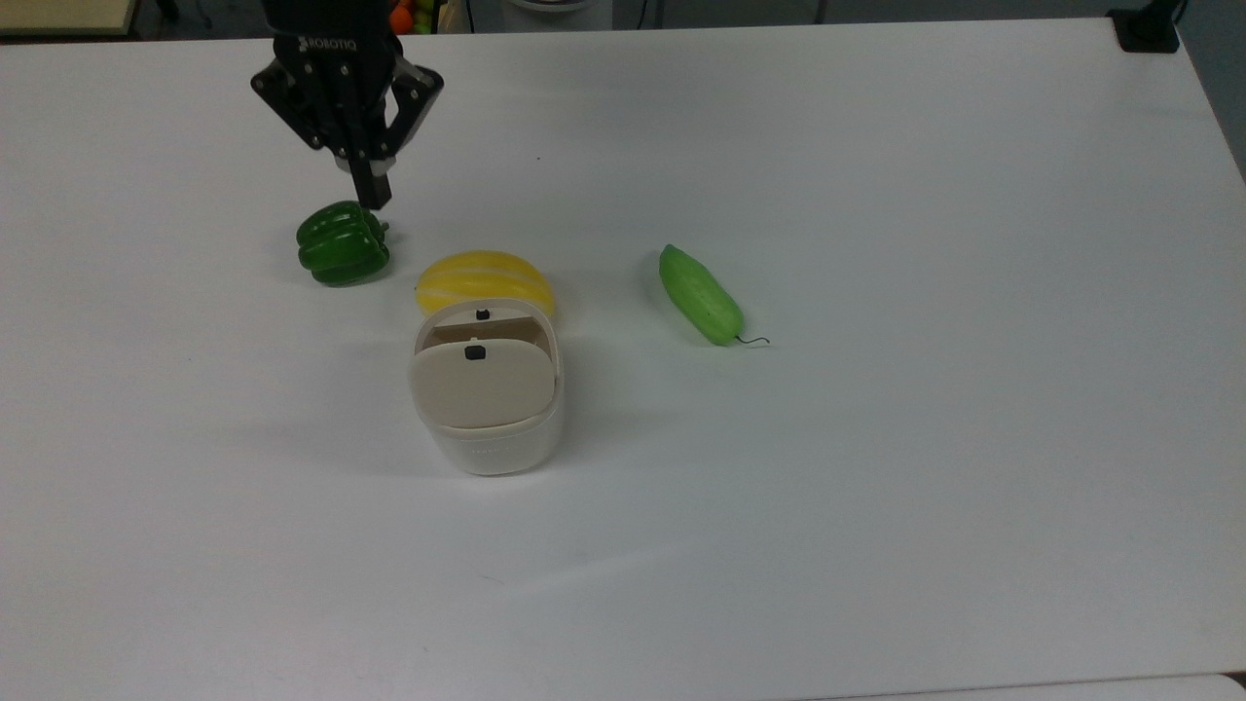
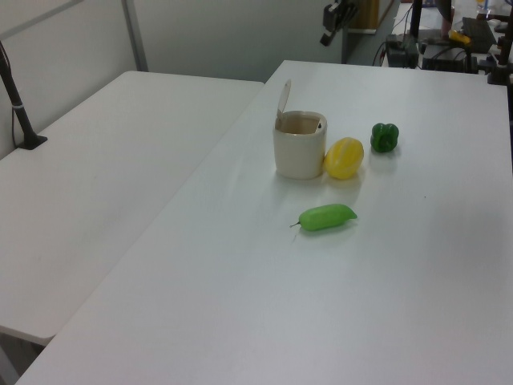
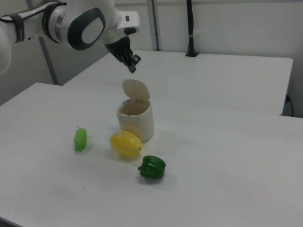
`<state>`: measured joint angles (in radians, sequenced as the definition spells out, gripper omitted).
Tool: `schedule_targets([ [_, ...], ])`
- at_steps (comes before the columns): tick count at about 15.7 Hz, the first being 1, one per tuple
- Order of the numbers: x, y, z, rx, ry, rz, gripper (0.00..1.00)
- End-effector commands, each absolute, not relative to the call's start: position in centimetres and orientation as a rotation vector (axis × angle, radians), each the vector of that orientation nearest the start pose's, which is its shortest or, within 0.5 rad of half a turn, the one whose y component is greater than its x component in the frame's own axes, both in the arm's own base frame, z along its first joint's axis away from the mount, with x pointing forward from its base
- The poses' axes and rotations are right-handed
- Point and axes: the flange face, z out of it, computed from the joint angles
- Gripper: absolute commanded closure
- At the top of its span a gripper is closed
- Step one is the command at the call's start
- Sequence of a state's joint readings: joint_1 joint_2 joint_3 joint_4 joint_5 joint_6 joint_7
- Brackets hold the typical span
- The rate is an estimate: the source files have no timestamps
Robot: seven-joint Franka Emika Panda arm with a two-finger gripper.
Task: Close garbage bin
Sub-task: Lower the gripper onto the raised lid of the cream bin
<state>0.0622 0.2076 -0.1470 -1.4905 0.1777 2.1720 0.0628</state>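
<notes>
Claw (image 1: 371, 191) hangs high above the surface (image 1: 876, 487), fingers together, holding nothing. Garbage bin (image 1: 487, 409) sits mid-surface touching a yellow melon (image 1: 484, 277), lid (image 3: 135, 90) upright. Probably light, rigid, slippery plastic; push the lid's top edge down, no grip needed.

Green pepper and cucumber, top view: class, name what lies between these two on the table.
In the top view, the yellow melon lies between the green pepper and the cucumber, closer to the pepper and pressed against the open garbage bin. The rest of that stretch is bare table.
</notes>
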Motion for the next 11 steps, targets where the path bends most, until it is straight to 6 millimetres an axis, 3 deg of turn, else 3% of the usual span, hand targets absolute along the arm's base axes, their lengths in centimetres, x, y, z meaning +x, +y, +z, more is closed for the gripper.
schedule_targets([
  [1,69.2,-2.7,60.5,-2.867,0.234,-0.930,1.00],
  [2,69.8,-1.5,60.3,-2.849,0.214,-0.986,1.00],
  [7,72.2,0.7,56.9,-2.820,0.192,-1.084,1.00],
  [11,73.7,0.9,54.6,-2.777,0.197,-1.208,1.00],
])
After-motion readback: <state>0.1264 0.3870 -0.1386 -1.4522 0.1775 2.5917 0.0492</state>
